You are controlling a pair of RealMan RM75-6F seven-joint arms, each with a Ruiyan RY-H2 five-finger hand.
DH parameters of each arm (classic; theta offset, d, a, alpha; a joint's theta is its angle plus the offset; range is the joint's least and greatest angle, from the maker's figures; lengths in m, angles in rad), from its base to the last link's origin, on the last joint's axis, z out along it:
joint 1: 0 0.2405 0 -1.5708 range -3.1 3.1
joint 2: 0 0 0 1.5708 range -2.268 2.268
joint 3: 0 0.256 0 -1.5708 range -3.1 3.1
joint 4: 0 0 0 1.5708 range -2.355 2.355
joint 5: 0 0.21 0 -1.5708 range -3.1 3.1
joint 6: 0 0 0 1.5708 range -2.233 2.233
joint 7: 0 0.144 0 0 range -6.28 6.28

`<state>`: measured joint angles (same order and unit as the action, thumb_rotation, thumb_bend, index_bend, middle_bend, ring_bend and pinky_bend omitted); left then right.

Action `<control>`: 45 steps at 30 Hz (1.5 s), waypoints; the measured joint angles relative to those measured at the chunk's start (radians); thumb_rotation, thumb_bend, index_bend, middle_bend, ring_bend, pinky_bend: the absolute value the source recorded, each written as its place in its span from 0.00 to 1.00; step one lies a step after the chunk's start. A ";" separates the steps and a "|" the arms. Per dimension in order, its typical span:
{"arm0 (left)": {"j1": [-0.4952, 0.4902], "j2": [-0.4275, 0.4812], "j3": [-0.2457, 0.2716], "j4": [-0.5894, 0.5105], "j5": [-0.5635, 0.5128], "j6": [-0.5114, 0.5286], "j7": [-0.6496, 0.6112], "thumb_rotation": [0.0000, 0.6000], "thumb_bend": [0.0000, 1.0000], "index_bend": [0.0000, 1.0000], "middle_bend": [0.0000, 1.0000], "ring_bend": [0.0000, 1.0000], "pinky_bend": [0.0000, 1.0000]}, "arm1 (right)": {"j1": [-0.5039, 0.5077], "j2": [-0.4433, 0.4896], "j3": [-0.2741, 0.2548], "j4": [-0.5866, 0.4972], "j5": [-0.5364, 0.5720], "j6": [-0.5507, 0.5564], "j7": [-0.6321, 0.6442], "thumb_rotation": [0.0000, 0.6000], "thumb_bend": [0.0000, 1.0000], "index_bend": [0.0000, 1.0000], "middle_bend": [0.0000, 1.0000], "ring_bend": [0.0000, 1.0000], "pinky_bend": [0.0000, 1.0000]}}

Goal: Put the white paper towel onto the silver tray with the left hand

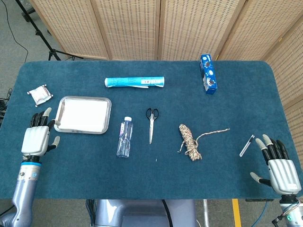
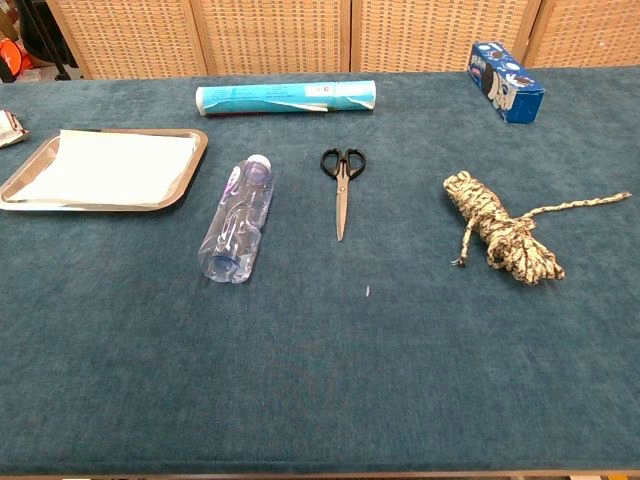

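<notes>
Head view: the desk point(image 1: 142, 175) carries all items, with open blue cloth around both hands. The silver tray point(image 1: 107, 116) lies just beyond and to the inner side of the left robot hand point(image 1: 36, 139), not touching it. The white paper towel point(image 1: 83, 115) lies flat inside the tray. Judged light, soft and easily creased; take hold at an edge or corner. The left robot hand is empty, fingers spread. The right robot hand point(image 1: 277, 163) rests spread, well apart from the tray.

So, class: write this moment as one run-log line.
white paper towel: lying in silver tray | left hand: open, beside tray, empty | right hand: open, idle | step: placed
</notes>
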<state>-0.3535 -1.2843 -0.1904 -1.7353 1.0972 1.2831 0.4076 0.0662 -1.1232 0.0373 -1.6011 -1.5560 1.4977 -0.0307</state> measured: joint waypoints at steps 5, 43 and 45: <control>-0.013 0.020 0.001 -0.011 -0.046 -0.035 0.005 1.00 0.37 0.33 0.00 0.00 0.00 | 0.000 0.001 0.000 -0.001 0.000 0.001 0.002 1.00 0.00 0.09 0.00 0.00 0.00; -0.182 -0.047 -0.055 0.072 -0.373 -0.139 0.095 1.00 0.39 0.33 0.00 0.00 0.00 | 0.003 0.008 -0.002 -0.006 0.005 -0.012 0.004 1.00 0.00 0.09 0.00 0.00 0.00; -0.191 -0.053 -0.051 0.081 -0.375 -0.141 0.101 1.00 0.39 0.33 0.00 0.00 0.00 | 0.003 0.009 -0.002 -0.007 0.005 -0.011 0.004 1.00 0.00 0.09 0.00 0.00 0.00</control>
<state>-0.5440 -1.3376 -0.2416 -1.6546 0.7222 1.1417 0.5084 0.0692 -1.1146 0.0350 -1.6078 -1.5510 1.4863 -0.0263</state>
